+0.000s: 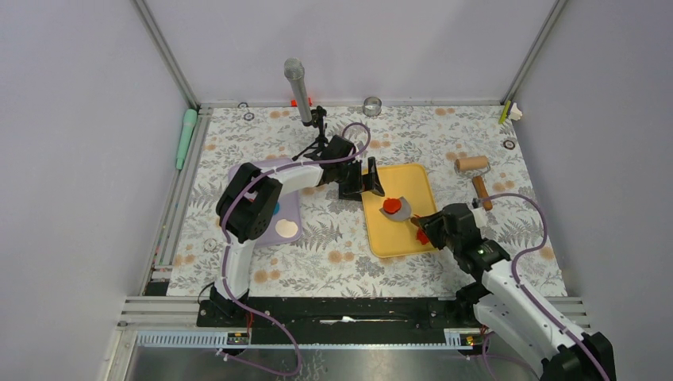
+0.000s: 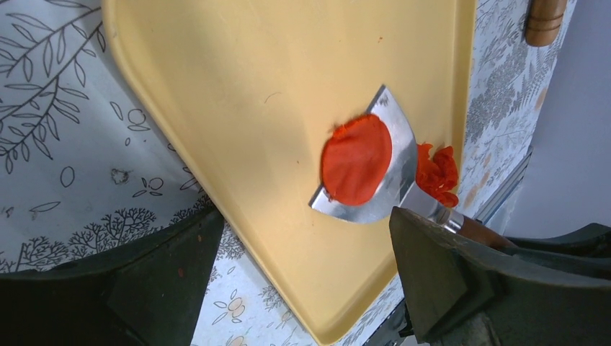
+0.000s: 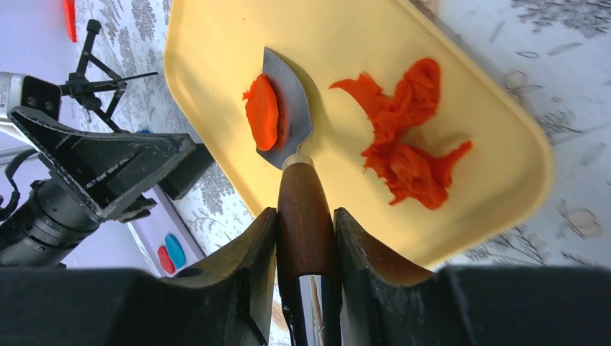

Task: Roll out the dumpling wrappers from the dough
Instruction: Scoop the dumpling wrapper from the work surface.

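I've got R claw (image 3: 305, 216) clenched on scraper handle (image 3: 306, 191); red wrapper (image 2: 357, 160) lies partly on its blade (image 2: 402, 155), over yellow tray (image 2: 238, 86). L claw (image 2: 302, 220) released, hovering at tray edge.

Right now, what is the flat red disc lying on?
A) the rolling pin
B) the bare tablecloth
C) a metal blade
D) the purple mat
C: the red disc lies across the metal blade over the yellow tray, and the right gripper clamps that blade's wooden handle.
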Controlling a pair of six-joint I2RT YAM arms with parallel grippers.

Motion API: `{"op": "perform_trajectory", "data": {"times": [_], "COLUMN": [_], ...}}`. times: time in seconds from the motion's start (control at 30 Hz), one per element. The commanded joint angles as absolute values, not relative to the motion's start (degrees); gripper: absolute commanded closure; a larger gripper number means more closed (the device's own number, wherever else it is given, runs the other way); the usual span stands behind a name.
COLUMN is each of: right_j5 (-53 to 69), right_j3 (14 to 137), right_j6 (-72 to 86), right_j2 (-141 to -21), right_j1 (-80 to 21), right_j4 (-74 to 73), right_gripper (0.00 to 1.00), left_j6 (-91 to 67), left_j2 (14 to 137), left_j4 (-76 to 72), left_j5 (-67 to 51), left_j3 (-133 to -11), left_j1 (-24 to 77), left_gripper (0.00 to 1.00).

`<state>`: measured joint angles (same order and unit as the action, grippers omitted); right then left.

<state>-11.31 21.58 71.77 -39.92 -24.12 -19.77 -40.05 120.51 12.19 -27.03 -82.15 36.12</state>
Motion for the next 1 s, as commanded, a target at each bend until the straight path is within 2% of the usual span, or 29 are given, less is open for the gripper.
{"op": "perform_trajectory", "data": {"times": [0.0, 0.17, 0.4, 0.6, 0.7, 0.83, 0.97], "right_j5": [-11.4, -10.66, -8.1, -3.82, -0.91, 2.03, 3.6], "right_j3": [19.07, 20.96, 20.88, 21.71, 22.25, 22.6, 22.71], "right_j6": [67.25, 62.83, 55.37, 53.55, 52.76, 52.46, 52.2], "right_j2": [-46.43, -46.2, -38.45, -38.4, -39.8, -41.45, -42.98], "right_j1": [-24.35, -23.88, -22.16, -19.06, -17.79, -16.38, -15.65], "right_j4": [-15.25, -13.68, -12.8, -12.71, -11.19, -8.99, -7.66], "right_gripper": [1.0, 1.0, 1.0, 1.0, 1.0, 1.0, 1.0], "left_j6": [-36.6, -33.62, -30.84, -32.31, -32.62, -36.13, -33.74], "left_j2": [121.68, 118.37, 111.11, 100.12, 94.41, 88.57, 92.22], "left_j4": [21.74, 27.41, 32.39, 30.26, 33.09, 32.73, 34.51], "left_j5": [-25.26, -23.37, -23.23, -32.12, -26.71, -17.85, -7.0], "left_j3": [-82.15, -84.72, -85.06, -77.55, -73.04, -64.41, -65.92], "left_j1": [36.54, 36.56, 37.01, 36.98, 34.66, 26.18, 23.01], "left_gripper": [0.01, 0.01, 0.01, 0.01, 0.01, 0.01, 0.01]}}
